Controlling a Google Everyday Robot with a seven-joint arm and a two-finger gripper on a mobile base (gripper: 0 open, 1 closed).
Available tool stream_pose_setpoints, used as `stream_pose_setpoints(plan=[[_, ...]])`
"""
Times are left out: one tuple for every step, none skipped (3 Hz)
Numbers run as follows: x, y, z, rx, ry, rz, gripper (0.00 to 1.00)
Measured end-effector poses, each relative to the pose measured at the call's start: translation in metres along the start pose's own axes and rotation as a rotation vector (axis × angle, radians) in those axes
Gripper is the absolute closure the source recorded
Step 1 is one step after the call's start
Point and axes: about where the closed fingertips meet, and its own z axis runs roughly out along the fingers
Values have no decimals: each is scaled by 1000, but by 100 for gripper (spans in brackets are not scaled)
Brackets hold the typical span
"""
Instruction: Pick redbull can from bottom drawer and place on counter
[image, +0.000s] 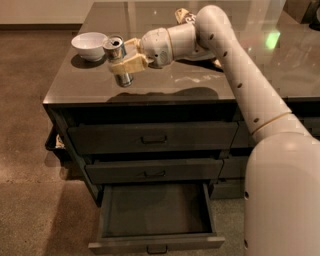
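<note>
- On the right of the view: robot arm (250, 95), white, jointed; rises from the lower right corner and reaches leftward over the cabinet top.
- Counter (200, 82): glossy grey-brown rectangular top with a reflective surface; a green light spot shows on it at the far right.
- Drawer cabinet (75, 150): dark grey, under the counter; the left stack faces the camera, and the right stack is mostly hidden by the arm.
- Bottom drawer (155, 212): lowest of the left stack, pulled fully out; flat dark interior, small pull handle on the front panel.
- Top drawer (152, 137) and middle drawer (152, 172): both pushed in, each with a small rectangular handle.
- White bowl (90, 44): upright on the counter near its left edge, just left of the can.
- Gripper (122, 61): above the front left part of the counter; its tan fingers (131, 64) are clamped on the can's body.
- Redbull can (116, 47): slim, silvery, nearly upright with its shiny top showing; held over the counter close to the front edge. Whether its base touches the surface cannot be told.
- Small tan-and-dark object (181, 15): on the counter behind the arm, partly hidden.
</note>
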Motion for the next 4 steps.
stream_pose_setpoints(plan=[[24,-17,-13,44,-28,89,100],[43,-25,-27,79,-52,150,100],[49,-28,-40,111,-68,171,81],[50,-27,-50,133,-79,173,58]])
